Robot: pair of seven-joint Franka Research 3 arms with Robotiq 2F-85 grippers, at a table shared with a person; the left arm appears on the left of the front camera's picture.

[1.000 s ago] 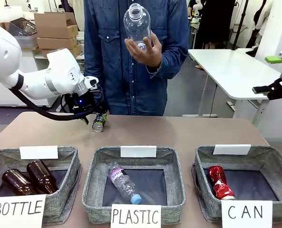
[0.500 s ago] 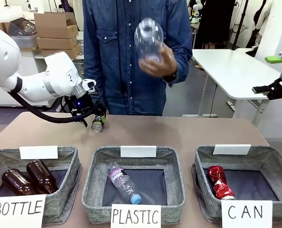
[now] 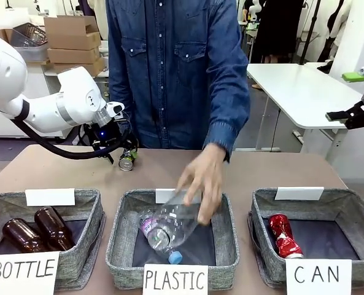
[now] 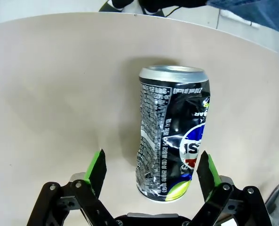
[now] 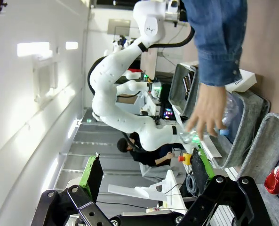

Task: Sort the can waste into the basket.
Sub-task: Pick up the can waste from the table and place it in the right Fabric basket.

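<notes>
Left gripper [image 4: 152, 164], jaws apart, straddles the dark can [image 4: 170, 136] lying at far left. Right gripper [image 5: 148, 165], raised at right, has jaws spread, empty

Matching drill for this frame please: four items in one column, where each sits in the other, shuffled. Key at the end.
Items
1. dark can
2. crushed red can
3. brown glass bottles
4. clear bottle under the person's hand

Places
A. lying in the CAN basket
B. lying in the BOTTLE basket
C. on the table, between the open fingers of the left gripper
D. at the PLASTIC basket

Pairs: 1-C, 2-A, 3-B, 4-D
</notes>
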